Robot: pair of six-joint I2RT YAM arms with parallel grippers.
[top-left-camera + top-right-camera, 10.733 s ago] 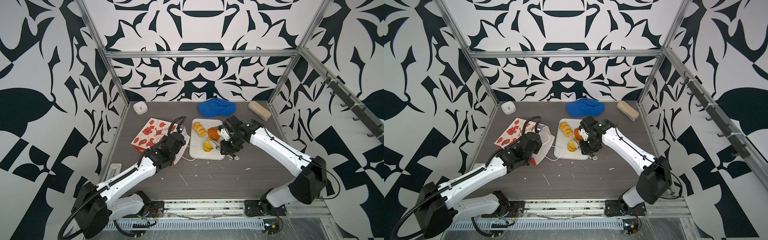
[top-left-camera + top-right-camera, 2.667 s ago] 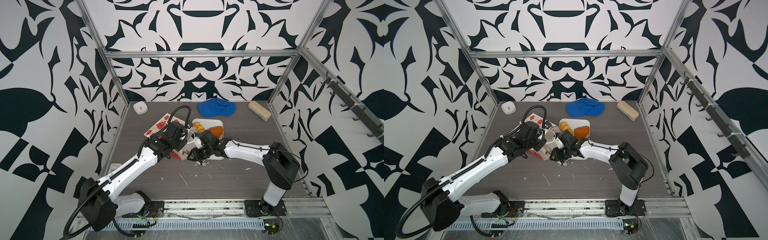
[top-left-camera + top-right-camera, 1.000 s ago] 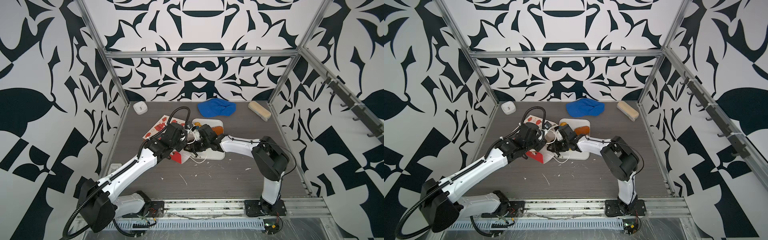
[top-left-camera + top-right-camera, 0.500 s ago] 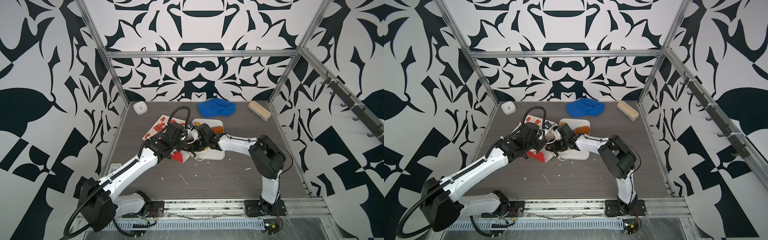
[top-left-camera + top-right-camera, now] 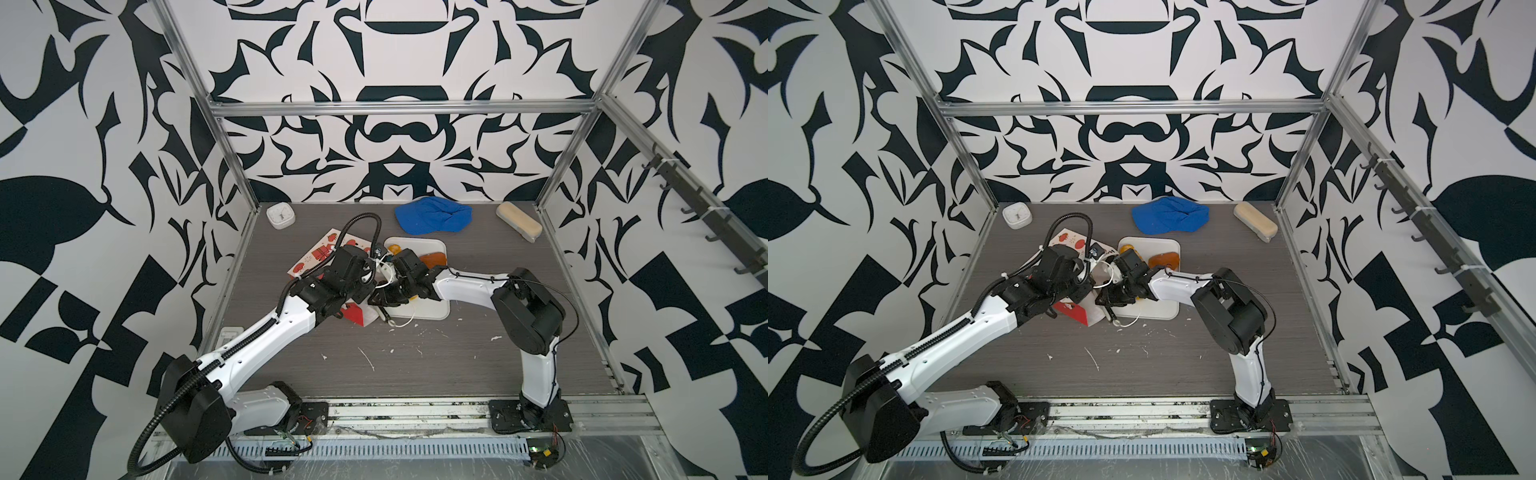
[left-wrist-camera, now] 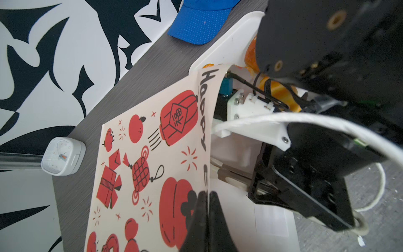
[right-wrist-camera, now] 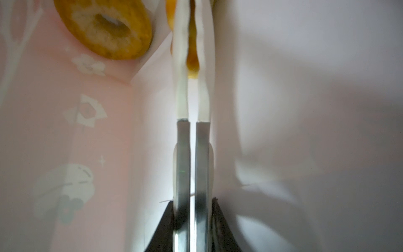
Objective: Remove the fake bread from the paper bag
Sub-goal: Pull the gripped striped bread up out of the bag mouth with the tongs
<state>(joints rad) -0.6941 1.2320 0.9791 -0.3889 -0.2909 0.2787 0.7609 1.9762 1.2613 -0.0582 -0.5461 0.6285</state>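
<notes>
The paper bag lies on its side at table centre-left, its mouth towards the white tray. My left gripper is shut on the bag's upper wall at the mouth and holds it up. My right gripper is deep inside the bag, its long fingers shut on a yellow pastry. A ring doughnut lies beside it in the bag's corner. On the tray sit a brown pastry and a golden loaf.
A blue cap, a beige block and a small white clock stand along the back edge. A white cord handle trails over the tray's front corner. White crumbs dot the table's front.
The right gripper's fingers have narrowed onto the yellow pastry inside the bag during the last half second. The left gripper keeps its hold on the bag's wall.
</notes>
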